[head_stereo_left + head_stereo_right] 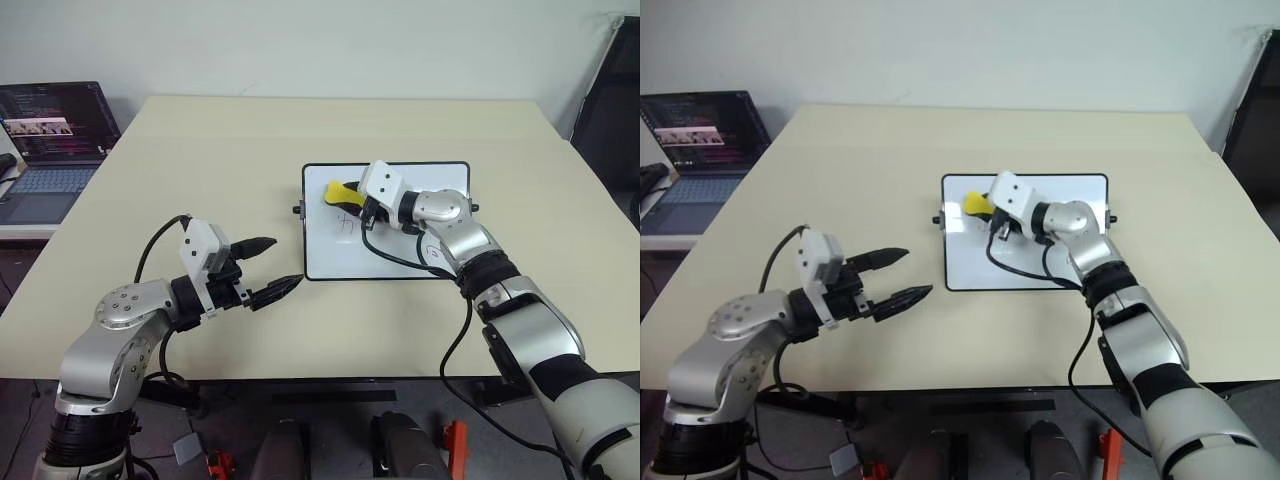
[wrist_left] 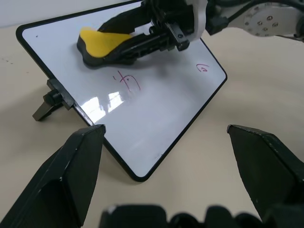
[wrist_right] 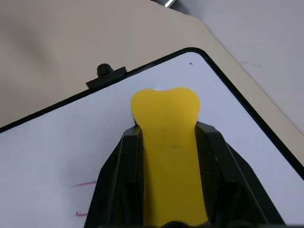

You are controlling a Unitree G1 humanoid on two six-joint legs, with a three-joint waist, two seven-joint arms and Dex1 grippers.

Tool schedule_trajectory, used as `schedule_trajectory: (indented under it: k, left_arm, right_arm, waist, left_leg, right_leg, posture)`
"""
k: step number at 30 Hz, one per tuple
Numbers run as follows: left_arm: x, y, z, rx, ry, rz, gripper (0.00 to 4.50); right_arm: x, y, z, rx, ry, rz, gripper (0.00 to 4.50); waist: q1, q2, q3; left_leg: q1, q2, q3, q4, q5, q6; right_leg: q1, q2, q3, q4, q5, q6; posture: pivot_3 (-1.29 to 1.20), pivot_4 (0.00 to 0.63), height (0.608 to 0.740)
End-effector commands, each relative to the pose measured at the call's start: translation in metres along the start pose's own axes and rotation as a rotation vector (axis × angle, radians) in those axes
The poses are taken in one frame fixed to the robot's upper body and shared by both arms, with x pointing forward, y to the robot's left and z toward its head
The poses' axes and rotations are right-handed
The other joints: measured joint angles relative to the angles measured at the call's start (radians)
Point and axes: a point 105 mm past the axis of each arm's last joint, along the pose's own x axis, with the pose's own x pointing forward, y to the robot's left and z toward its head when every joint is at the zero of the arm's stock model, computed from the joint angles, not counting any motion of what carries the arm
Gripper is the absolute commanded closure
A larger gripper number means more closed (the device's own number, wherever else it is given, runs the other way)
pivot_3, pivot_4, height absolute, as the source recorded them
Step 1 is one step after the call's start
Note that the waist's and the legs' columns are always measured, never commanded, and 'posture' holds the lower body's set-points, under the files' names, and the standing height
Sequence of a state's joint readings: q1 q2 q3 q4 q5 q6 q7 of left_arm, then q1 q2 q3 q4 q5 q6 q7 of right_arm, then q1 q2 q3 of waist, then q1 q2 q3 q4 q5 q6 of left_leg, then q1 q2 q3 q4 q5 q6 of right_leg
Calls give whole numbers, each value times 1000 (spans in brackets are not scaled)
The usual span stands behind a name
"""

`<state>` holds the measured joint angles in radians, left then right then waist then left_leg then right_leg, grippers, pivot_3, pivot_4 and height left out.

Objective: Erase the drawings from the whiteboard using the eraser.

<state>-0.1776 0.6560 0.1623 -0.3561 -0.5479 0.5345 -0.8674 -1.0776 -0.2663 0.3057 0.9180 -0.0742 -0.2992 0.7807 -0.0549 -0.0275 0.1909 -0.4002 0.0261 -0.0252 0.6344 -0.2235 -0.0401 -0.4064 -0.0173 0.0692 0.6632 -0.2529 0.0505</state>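
Gripping the eraser [image 3: 166,156] on the whiteboard [image 1: 400,262], right jaws clenched; left jaws released, second drawing [image 2: 203,68] by the right arm.

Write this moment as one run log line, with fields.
right gripper: shut on eraser, on whiteboard | left gripper: open, empty | drawings: remain

Room's pretty plain tbh: big beige table [image 1: 200,160] fills most of the frame, w/ a blank white wall [image 1: 300,40] across the top. Upper left there's a laptop [image 1: 50,140], screen lit, on a lower side surface. Dark chair-ish thing [image 1: 612,110] at far right edge. Even, soft light.
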Motion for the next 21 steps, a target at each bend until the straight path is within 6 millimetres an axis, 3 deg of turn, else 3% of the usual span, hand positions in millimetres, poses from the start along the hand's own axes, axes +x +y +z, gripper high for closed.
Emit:
schedule_trajectory:
  k: [1,6,10,16,19,21]
  left_arm:
    - [-7,0,15,42,-28,-5,0]
    - [-8,3,16,36,-33,5,0]
    - [-5,2,18,32,-40,-1,0]
    - [1,3,18,32,-39,-19,0]
    - [3,3,18,33,-41,-27,0]
    - [5,3,19,35,-42,-31,0]
  right_arm:
    - [-1,51,-34,-15,86,203,3356]
    - [-13,96,-63,56,135,349,3356]
    - [-12,60,-59,80,123,155,3356]
    - [-19,-15,-51,8,186,-193,3357]
    - [-21,-32,-46,-9,201,-285,3358]
    - [-17,-29,-45,-11,194,-274,3375]
  waist:
    - [-2,-1,-1]
    - [-4,-3,-4]
    - [-5,-3,-4]
    - [-5,-3,-4]
    - [-5,-4,-5]
    - [-5,-4,-5]
  left_leg:
    - [1,0,0,0,0,0]
    - [4,1,0,1,0,0]
    - [22,1,1,1,1,1]
    - [23,1,0,4,3,4]
    - [23,1,0,4,3,4]
    - [20,2,1,4,3,4]
  right_leg:
    - [0,0,0,0,0,0]
    - [4,1,1,1,0,0]
    - [20,1,2,0,-4,-3]
    - [18,1,2,0,-1,-6]
    - [18,1,2,0,-1,-6]
    - [19,1,2,-1,-1,-6]
  posture:
    - [0,150,740]
    - [0,150,740]
    - [0,150,740]
    - [0,150,740]
    - [0,150,740]
    - [0,150,740]
